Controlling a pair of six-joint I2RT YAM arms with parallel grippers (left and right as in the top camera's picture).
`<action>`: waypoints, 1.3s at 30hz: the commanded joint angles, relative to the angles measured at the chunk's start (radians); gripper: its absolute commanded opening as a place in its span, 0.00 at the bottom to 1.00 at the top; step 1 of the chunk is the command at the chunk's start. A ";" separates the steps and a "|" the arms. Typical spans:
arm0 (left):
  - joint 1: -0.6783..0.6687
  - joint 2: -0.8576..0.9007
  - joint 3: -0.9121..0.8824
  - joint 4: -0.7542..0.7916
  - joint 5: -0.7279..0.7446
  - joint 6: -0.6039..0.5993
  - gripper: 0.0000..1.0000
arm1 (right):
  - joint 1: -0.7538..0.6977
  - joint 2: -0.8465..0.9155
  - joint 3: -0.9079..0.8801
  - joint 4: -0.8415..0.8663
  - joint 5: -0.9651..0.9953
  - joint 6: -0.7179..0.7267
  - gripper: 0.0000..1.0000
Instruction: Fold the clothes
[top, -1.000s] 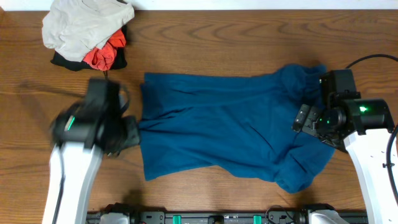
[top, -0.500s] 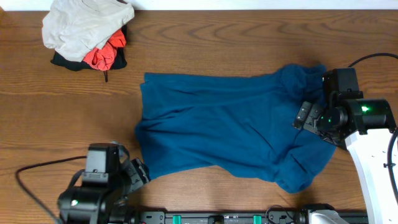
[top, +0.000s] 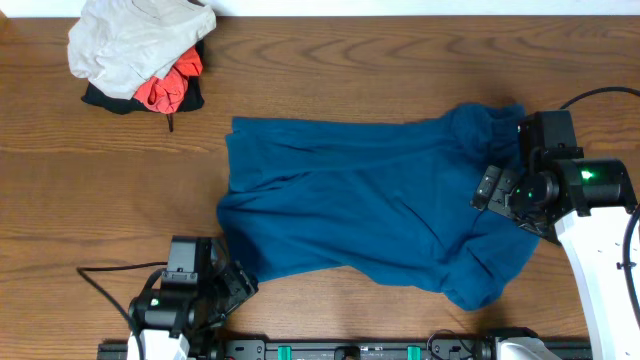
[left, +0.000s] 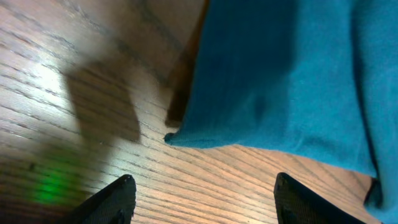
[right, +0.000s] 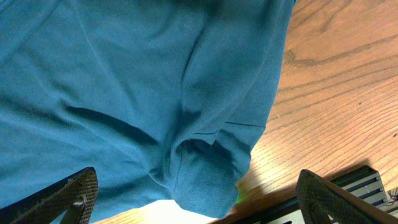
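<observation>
The clothes are one teal-blue shirt (top: 370, 200) lying flat and rumpled across the middle of the wooden table. My left gripper (top: 240, 284) sits near the table's front, just off the shirt's front-left corner. In the left wrist view its jaws (left: 202, 199) stand open over bare wood, and the shirt's corner (left: 171, 138) lies a little ahead of them. My right gripper (top: 487, 190) hovers over the shirt's right side. It is wide open (right: 196, 196) above a bunched sleeve (right: 205, 168), holding nothing.
A pile of pale beige-grey, orange-red and black garments (top: 140, 50) sits at the back left corner. A black rail (top: 350, 351) runs along the front edge. A cable (top: 590, 96) loops behind the right arm.
My left arm has swung from the shirt's left hem down to the front-left corner, and its jaws have opened wider. The right arm has stayed still.
</observation>
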 joint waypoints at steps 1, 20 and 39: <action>0.001 0.056 -0.002 0.024 0.023 -0.033 0.72 | -0.010 -0.006 0.014 -0.001 -0.008 0.011 0.99; 0.002 0.490 0.000 0.326 0.096 -0.038 0.71 | -0.010 -0.006 0.014 -0.055 -0.032 -0.015 0.99; 0.002 0.489 0.001 0.312 0.095 -0.035 0.06 | -0.011 -0.180 0.009 -0.349 -0.049 0.249 0.99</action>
